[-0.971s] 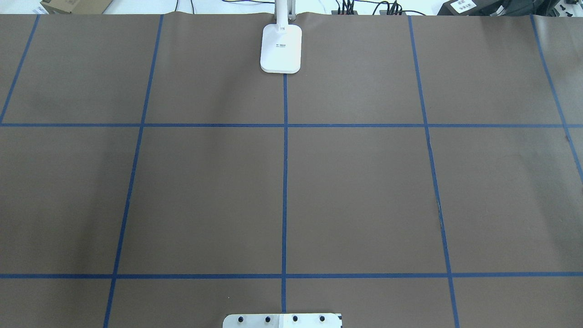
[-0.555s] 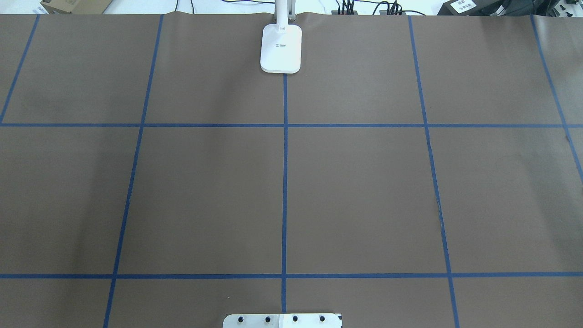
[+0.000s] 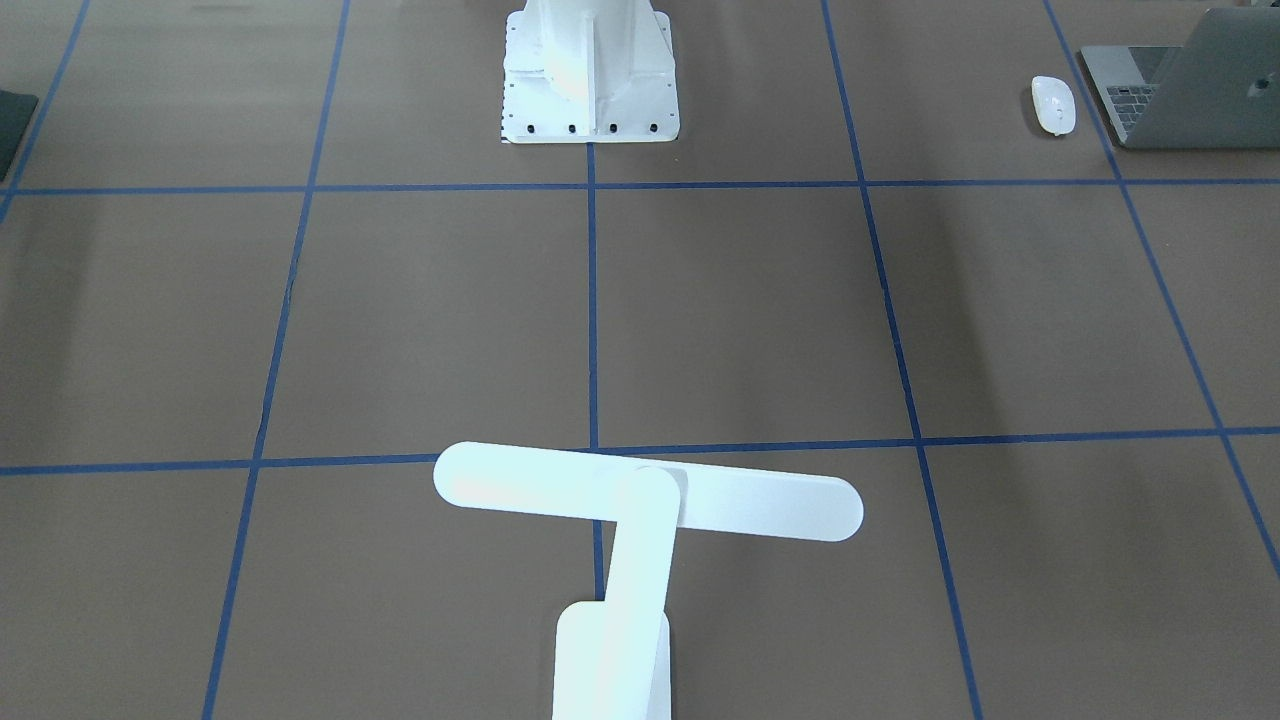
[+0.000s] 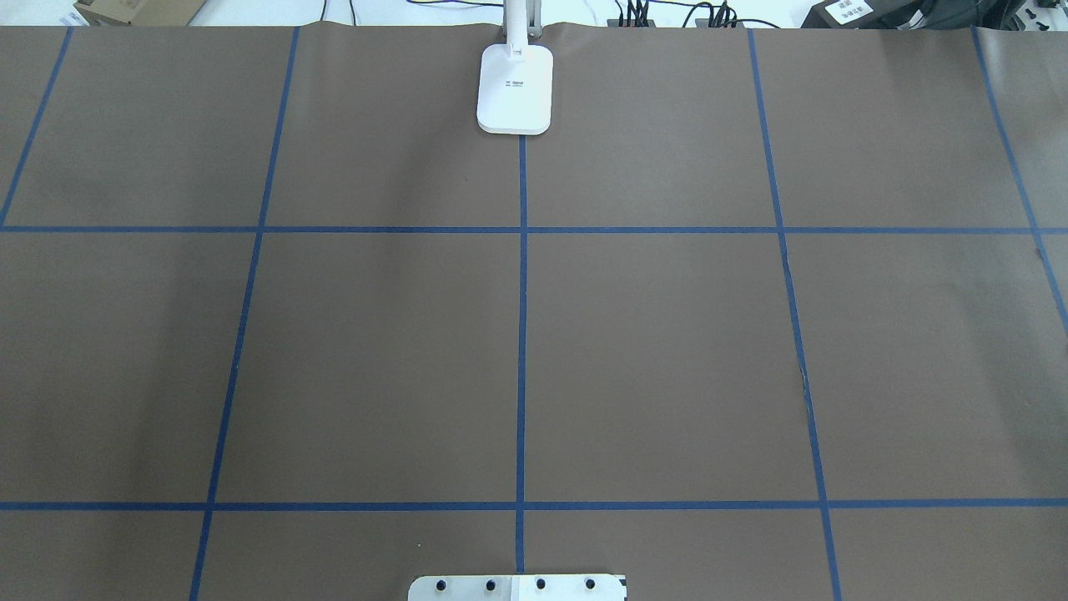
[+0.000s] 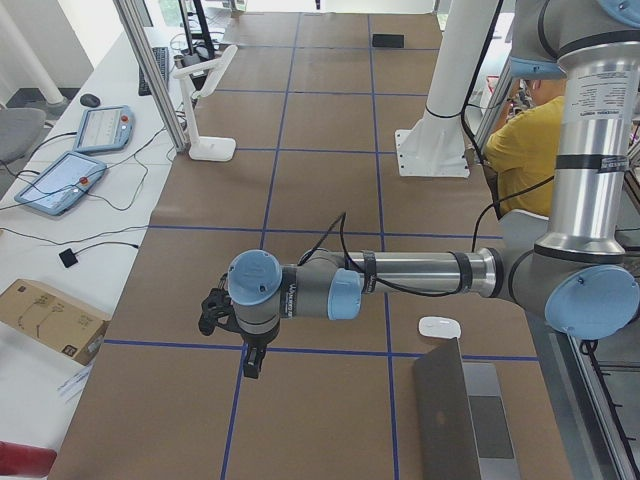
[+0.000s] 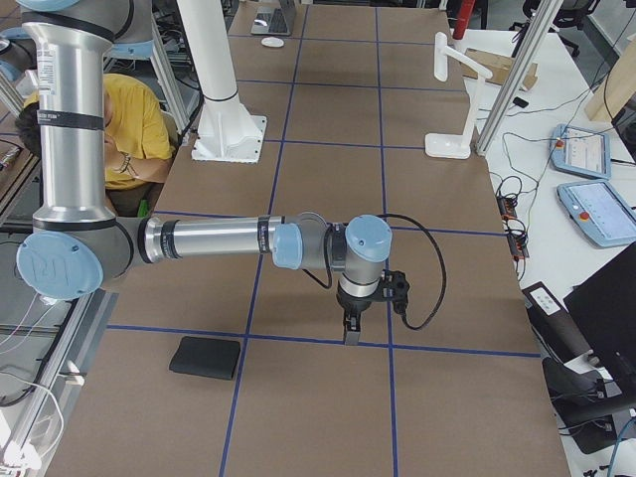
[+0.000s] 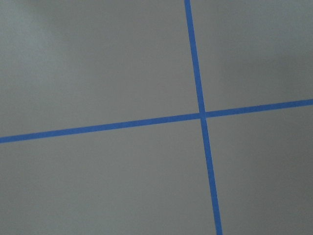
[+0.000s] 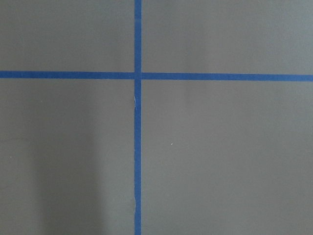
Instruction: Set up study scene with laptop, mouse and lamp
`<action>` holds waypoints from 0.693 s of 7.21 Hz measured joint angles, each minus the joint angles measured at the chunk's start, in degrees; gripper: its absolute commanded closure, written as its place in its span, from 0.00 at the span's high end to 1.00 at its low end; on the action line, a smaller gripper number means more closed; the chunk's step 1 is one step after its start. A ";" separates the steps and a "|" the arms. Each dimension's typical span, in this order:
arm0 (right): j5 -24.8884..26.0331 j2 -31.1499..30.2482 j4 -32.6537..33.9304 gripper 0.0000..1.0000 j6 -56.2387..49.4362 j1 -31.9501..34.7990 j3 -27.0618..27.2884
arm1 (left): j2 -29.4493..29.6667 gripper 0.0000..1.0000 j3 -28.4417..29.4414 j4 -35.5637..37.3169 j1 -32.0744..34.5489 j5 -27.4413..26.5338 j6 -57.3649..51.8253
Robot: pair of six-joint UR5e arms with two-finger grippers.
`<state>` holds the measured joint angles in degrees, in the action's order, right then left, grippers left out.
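The grey laptop [image 3: 1195, 85] stands open at the table's corner on my left side, with the white mouse [image 3: 1053, 104] just beside it. Across the table, the white T-shaped lamp [image 3: 640, 500] stands on its base [image 4: 515, 88] at the far middle edge. My left gripper [image 5: 250, 362] hangs over the tape grid, well clear of the laptop [image 5: 465, 420] and mouse [image 5: 439, 327]. My right gripper [image 6: 349, 333] hangs over the table's other end. I cannot tell whether either is open or shut. Both wrist views show only bare brown paper and blue tape.
A thin black mat [image 6: 206, 358] lies near my right arm. The white pedestal [image 3: 590, 70] rises at the table's near middle edge. A person in a yellow shirt [image 5: 520, 140] sits behind it. Tablets [image 6: 586, 184] and cables lie on the side bench.
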<state>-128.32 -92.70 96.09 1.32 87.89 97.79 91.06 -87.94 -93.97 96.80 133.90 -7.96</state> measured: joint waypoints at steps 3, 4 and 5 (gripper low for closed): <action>-0.06 -0.02 0.00 1.00 0.00 0.00 -0.05 | -2.23 1.00 -0.60 1.19 4.93 -3.40 7.03; -0.05 -0.03 -0.02 1.00 0.00 0.00 -0.05 | -3.97 1.00 -1.10 1.53 6.61 -4.55 10.86; -0.05 -0.03 -0.02 1.00 0.00 0.00 -0.06 | -6.17 0.99 -1.45 2.17 9.13 -4.94 13.33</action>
<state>-128.37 -92.73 96.07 1.32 87.89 97.73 84.89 -89.38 -91.80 105.92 128.96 5.37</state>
